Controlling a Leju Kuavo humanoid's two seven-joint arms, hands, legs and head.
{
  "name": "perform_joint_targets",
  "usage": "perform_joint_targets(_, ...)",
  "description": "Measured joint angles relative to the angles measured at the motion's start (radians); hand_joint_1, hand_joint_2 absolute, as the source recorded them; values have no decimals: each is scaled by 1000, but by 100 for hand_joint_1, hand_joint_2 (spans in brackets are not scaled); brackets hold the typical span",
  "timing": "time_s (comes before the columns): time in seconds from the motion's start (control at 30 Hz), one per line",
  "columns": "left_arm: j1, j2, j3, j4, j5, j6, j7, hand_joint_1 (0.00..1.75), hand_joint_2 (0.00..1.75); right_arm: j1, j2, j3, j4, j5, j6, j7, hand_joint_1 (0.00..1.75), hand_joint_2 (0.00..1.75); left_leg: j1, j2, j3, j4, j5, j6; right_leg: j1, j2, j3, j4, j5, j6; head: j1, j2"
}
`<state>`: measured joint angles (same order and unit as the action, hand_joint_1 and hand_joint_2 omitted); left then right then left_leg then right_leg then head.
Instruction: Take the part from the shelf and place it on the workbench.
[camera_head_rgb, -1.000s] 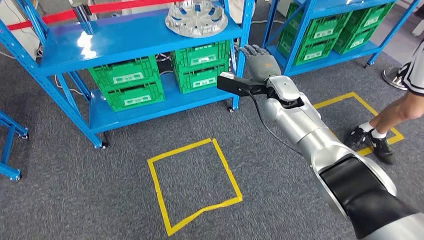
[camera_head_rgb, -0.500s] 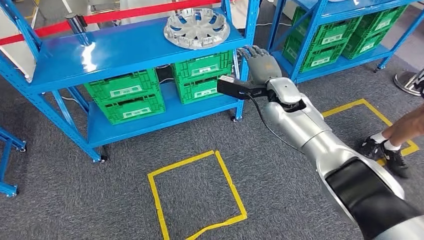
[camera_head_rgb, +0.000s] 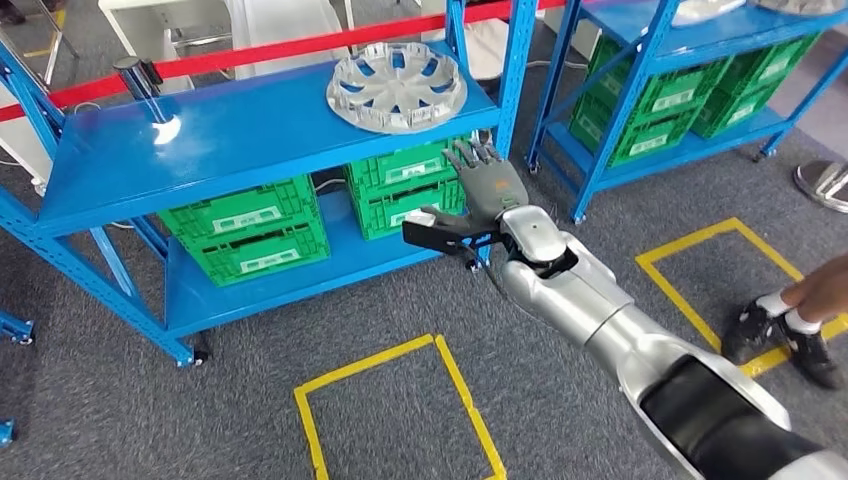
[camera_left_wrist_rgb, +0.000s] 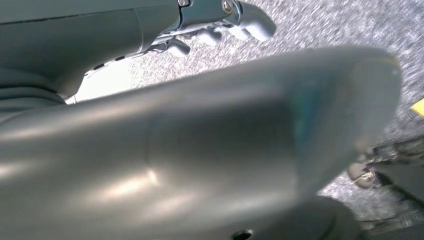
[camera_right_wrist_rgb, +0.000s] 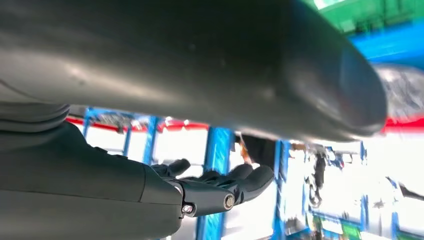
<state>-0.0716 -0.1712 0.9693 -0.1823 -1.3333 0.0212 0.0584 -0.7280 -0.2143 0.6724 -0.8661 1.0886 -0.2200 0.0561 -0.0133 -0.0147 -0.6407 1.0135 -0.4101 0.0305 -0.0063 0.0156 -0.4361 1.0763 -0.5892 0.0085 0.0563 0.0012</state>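
Part (camera_head_rgb: 396, 92): round silver metal disc with spoked cutouts and ribbed rim, flat on glossy blue shelf (camera_head_rgb: 200, 140), upper centre. Right hand (camera_head_rgb: 487, 185) just below-right of it, fingers spread, empty. Left hand (camera_left_wrist_rgb: 220, 22) fingers loosely apart, empty, over grey carpet.

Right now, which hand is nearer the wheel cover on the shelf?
Right. The right hand is raised just below the wheel cover; the left hand hangs over carpet.
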Motion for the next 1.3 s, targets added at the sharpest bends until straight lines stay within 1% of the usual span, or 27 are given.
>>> perform_joint_targets(0.07, -3, -1, 0, 0, 1, 1, -3, 0, 0, 18, 3, 6, -23, 19, 5, 11, 0, 0, 4, -2, 40, -12, -18, 5, -3, -4, -74, 109, -14, 8, 3, 0)
perform_joint_targets(0.1, -3, 0, 0, 0, 2, 1, -6, 0, 0, 32, 4, 9, -33, 29, 9, 13, 0, 0, 6, -4, 57, -15, -30, 6, -5, -5, -120, 155, -40, 12, 6, 0)
perform_joint_targets(0.17, 0, 0, 0, 0, 6, 1, -11, 0, 0, 58, 6, 14, -45, 42, 16, 10, 0, 0, 9, -9, 90, -18, -57, 1, -11, -6, -193, 180, -96, 22, 8, 0)
perform_joint_targets(0.2, 2, 0, 0, 0, 8, 1, -12, 0, 0, 63, 8, 17, -47, 46, 19, 5, 0, 0, 12, -10, 106, -17, -72, -3, -15, -8, -214, 157, -99, 27, 8, 0)
perform_joint_targets(0.23, 4, -1, 0, 0, 11, 1, -14, 0, 0, 65, 10, 20, -48, 49, 20, -1, 0, 0, 14, -10, 123, -16, -87, -8, -20, -10, -222, 113, -69, 32, 9, 0)
perform_joint_targets(0.3, 5, 1, 1, 1, 17, 3, -16, 0, 0, 62, 17, 25, -47, 52, 17, -16, 0, 0, 16, -11, 148, -10, -120, -22, -27, -22, -216, 12, 57, 40, 10, 0)
perform_joint_targets(0.33, 5, 2, 1, 0, 20, 5, -17, 0, 0, 61, 22, 28, -45, 53, 15, -22, 0, 0, 16, -11, 158, -8, -137, -29, -26, -26, -209, -19, 106, 36, 10, 0)
perform_joint_targets(0.37, 5, 3, 2, 0, 21, 6, -18, 0, 0, 58, 28, 31, -44, 52, 12, -28, 0, 0, 16, -10, 169, -6, -150, -36, -24, -28, -202, -32, 134, 29, 10, 0)
perform_joint_targets(0.47, 1, 5, 2, 0, 23, 12, -21, 0, 0, 34, 45, 36, -39, 41, 6, -45, 0, 0, 19, -4, 186, 14, -158, -55, -21, -19, -181, -32, 123, -6, 8, 0)
perform_joint_targets(0.53, -1, 6, 2, 0, 24, 16, -23, 0, 0, 19, 53, 37, -31, 30, 3, -56, 0, 0, 22, 3, 140, 94, -159, -63, -19, -16, -163, -32, 112, -22, 5, 0)
perform_joint_targets(0.6, 0, 6, 2, 0, 25, 19, -21, 0, 0, 18, 59, 39, -20, 23, 1, -63, 0, 0, 22, 6, 43, 223, -192, -68, -16, -16, -144, -33, 92, -30, 3, 0)
perform_joint_targets(0.67, 6, 6, 3, 1, 28, 20, -17, 0, 0, 22, 65, 43, -8, 19, 1, -67, 0, 0, 21, 7, -42, 292, -237, -66, -12, -15, -120, -33, 69, -34, 3, 0)
perform_joint_targets(0.7, 10, 6, 4, 1, 29, 20, -14, 0, 0, 24, 69, 45, -1, 18, 1, -69, 0, 0, 19, 7, -64, 282, -240, -61, -9, -14, -105, -33, 56, -35, 3, 0)
perform_joint_targets(0.73, 13, 6, 5, 2, 31, 21, -11, 0, 0, 24, 73, 48, 4, 16, 1, -70, 0, 0, 16, 8, -73, 243, -219, -54, -7, -13, -88, -34, 43, -35, 3, 0)
perform_joint_targets(0.77, 15, 6, 6, 2, 31, 22, -10, 0, 0, 24, 79, 50, 9, 15, 1, -70, 0, 0, 10, 8, -72, 182, -166, -42, -5, -12, -74, -36, 30, -35, 2, 0)
perform_joint_targets(0.83, 18, 11, 8, 2, 31, 23, -8, 0, 0, 25, 89, 57, 22, 14, 1, -67, 0, 0, -6, 2, -62, 70, -37, -16, -3, -9, -46, -41, 5, -29, 3, 0)
perform_joint_targets(0.87, 19, 13, 9, 2, 29, 23, -7, 0, 0, 27, 94, 60, 28, 13, 0, -64, 0, 0, -12, -1, -54, 38, 5, -8, -3, -7, -38, -50, -4, -24, 3, 0)
perform_joint_targets(0.9, 20, 14, 9, 2, 26, 23, -7, 0, 0, 29, 97, 63, 32, 13, -1, -61, 0, 0, -15, -3, -47, 23, 18, -5, -2, -5, -28, -52, -3, -17, 2, 0)
perform_joint_targets(0.97, 19, 12, 9, 3, 16, 21, -8, 0, 0, 33, 99, 66, 34, 13, -4, -55, 0, 0, -12, -4, -13, 1, 9, -3, -3, -3, -28, -28, 21, -5, 1, 0)
perform_joint_targets(1.0, 19, 11, 9, 3, 12, 20, -10, 0, 0, 33, 98, 67, 35, 13, -7, -53, 0, 0, -9, -4, 7, -12, 3, 1, -2, -4, -46, 15, 42, 0, 1, 0)
perform_joint_targets(1.07, 18, 10, 9, 3, 5, 19, -15, 0, 0, 36, 98, 69, 35, 15, -11, -49, 0, 0, -5, -4, 46, -29, -15, 7, -3, -7, -120, 129, 51, 8, 3, 0)
perform_joint_targets(1.1, 16, 10, 9, 3, 4, 19, -18, 0, 0, 40, 98, 71, 36, 17, -11, -46, 0, 0, -4, -5, 62, -32, -28, 9, -3, -7, -164, 177, 28, 12, 3, 0)
perform_joint_targets(1.13, 15, 10, 9, 3, 2, 19, -20, 0, 0, 45, 97, 73, 36, 19, -9, -43, 0, 0, -4, -6, 78, -33, -42, 10, -4, -8, -203, 207, -9, 16, 4, 0)
perform_joint_targets(1.2, 18, 11, 9, 3, 2, 19, -20, 0, 0, 55, 97, 78, 36, 21, -3, -37, 0, 0, -4, -9, 114, -33, -73, 7, -5, -8, -255, 203, -68, 19, 5, 0)
perform_joint_targets(1.23, 19, 11, 9, 3, 2, 20, -19, 0, 0, 58, 97, 80, 36, 21, 1, -36, 0, 0, -4, -11, 136, -32, -91, 4, -5, -9, -265, 166, -61, 19, 5, 0)
perform_joint_targets(1.27, 20, 12, 9, 3, 2, 20, -18, 0, 0, 60, 97, 82, 36, 22, 5, -35, 0, 0, -4, -11, 156, -32, -109, 2, -5, -10, -267, 111, -19, 19, 6, 0)
perform_joint_targets(1.3, 21, 13, 9, 3, 2, 20, -17, 0, 0, 62, 97, 84, 37, 22, 10, -35, 0, 0, -4, -11, 177, -29, -128, -1, -5, -11, -267, 45, 58, 17, 5, 0)
